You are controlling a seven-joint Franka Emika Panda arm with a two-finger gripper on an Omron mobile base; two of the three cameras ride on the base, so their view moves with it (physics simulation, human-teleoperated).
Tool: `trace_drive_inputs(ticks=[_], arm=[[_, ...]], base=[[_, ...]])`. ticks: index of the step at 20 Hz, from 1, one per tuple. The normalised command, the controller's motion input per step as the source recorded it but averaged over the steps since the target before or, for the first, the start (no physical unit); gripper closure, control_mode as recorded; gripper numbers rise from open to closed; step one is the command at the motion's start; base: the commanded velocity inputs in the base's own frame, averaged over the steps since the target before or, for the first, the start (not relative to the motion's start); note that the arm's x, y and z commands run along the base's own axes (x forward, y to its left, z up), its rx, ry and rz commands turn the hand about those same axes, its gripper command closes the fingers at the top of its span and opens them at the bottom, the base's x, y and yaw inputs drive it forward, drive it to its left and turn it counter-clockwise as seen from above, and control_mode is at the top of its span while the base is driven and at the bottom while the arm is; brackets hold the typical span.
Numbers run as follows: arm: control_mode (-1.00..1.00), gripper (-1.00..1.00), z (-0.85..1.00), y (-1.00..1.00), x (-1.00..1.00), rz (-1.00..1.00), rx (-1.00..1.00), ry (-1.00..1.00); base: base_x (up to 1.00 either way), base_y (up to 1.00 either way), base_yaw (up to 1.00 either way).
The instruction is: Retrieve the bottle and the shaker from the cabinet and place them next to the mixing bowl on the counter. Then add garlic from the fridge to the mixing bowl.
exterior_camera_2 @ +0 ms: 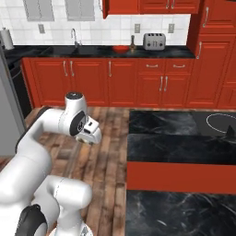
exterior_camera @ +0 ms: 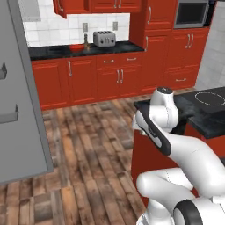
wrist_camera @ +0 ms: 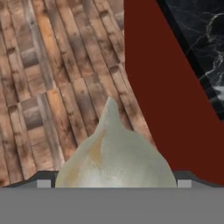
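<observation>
A whitish-cream garlic [wrist_camera: 114,153] bulb sits between the fingertips of my gripper [wrist_camera: 114,183], which is shut on it above the wooden floor, beside a red island panel. Far across the room, the red-orange mixing bowl [exterior_camera: 77,47] [exterior_camera_2: 120,48] rests on the black counter [exterior_camera: 52,52] [exterior_camera_2: 60,50]. The slim bottle [exterior_camera: 86,41] [exterior_camera_2: 132,42] stands just right of the bowl. The shaker is too small to make out. The red wall cabinet [exterior_camera: 70,6] [exterior_camera_2: 120,6] hangs above them. The grey fridge [exterior_camera: 19,110] [exterior_camera_2: 6,115] is at the left.
A silver toaster [exterior_camera: 104,38] [exterior_camera_2: 154,41] stands right of the bottle. A black-topped island [exterior_camera: 202,110] [exterior_camera_2: 184,138] with a cooktop ring lies close on my right. Open wooden floor [exterior_camera: 88,132] stretches between me and the red base cabinets. A sink tap [exterior_camera_2: 73,36] is further left.
</observation>
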Motion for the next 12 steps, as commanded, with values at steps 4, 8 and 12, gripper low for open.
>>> trace_drive_inputs(ticks=[4,8,12], arm=[[1.00,1.00,0.00,0.00,0.00,0.00,0.00,0.00],[1.00,1.00,0.00,0.00,0.00,0.00,0.00,0.00],[1.00,1.00,0.00,0.00,0.00,0.00,0.00,0.00]], base=[[1.00,0.38,0.09],[0.29,0.77,0.32],[-0.27,0.83,0.31]])
